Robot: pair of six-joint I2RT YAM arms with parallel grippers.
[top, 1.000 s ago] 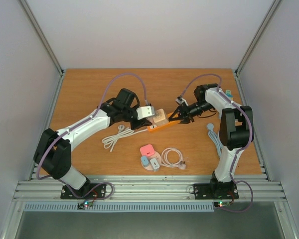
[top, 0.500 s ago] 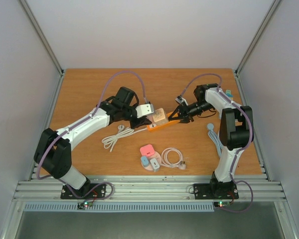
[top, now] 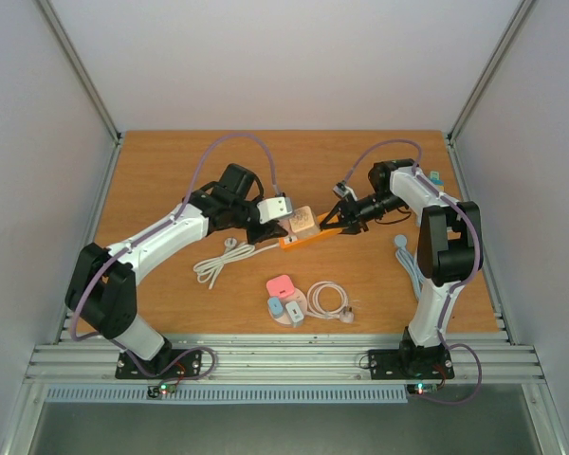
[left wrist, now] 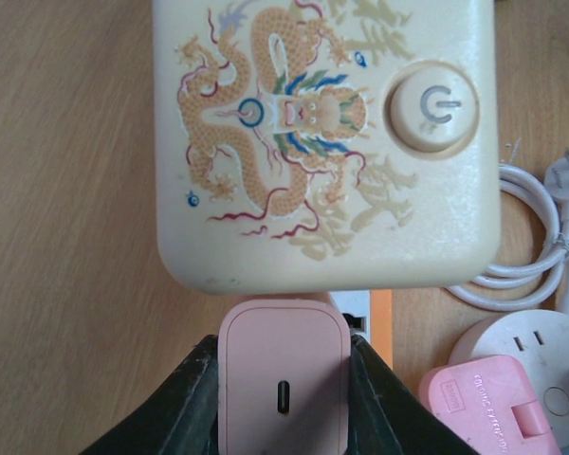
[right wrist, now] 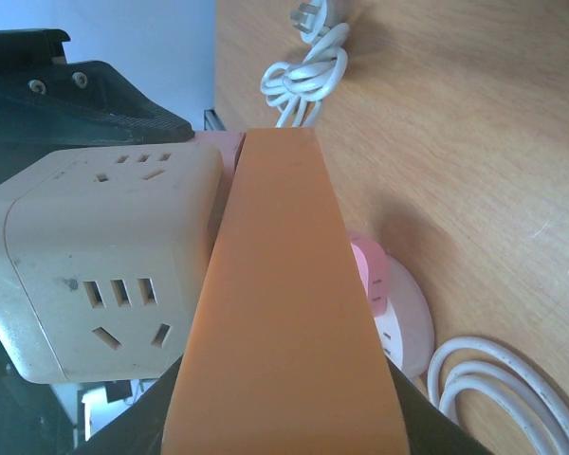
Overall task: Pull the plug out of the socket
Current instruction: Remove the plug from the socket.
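The left gripper has hardly moved, its jaws clamped on the pink plug, which sits at the orange power strip, just beside the cream cube adapter. At the strip's other end, the right gripper is pinched shut on it.

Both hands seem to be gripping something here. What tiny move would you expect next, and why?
Probably the left hand should pull the pink plug straight back, away from the orange socket strip. The hand is shut on the plug's sides and the plug looks seated against the strip. The right hand is clamped on the strip's other end, which should steady it.
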